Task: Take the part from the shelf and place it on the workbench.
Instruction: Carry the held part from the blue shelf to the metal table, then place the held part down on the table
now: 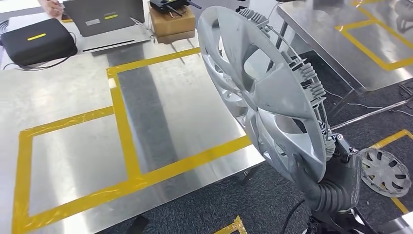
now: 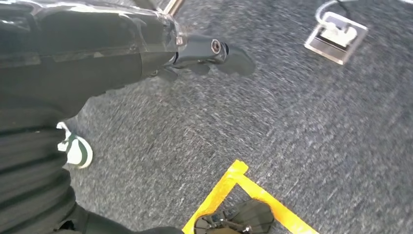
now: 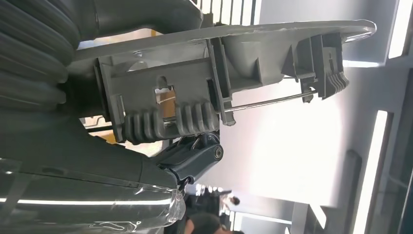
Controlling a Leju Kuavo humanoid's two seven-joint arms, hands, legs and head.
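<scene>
While gripped by the right hand [image 1: 336,168], hubcap [image 1: 263,92] is out past workbench's edge.

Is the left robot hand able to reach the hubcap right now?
Probably not as things stand: the left robot hand hangs low over the carpet, while the hubcap sits high in the right robot hand.

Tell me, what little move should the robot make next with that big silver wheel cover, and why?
Probably swing the right hand leftward to bring the wheel cover over the workbench. The cover is held upright by its lower rim, out past the bench's edge above the carpet. The taped yellow rectangle lies bare beside it, so carrying it across should come before lowering.
</scene>
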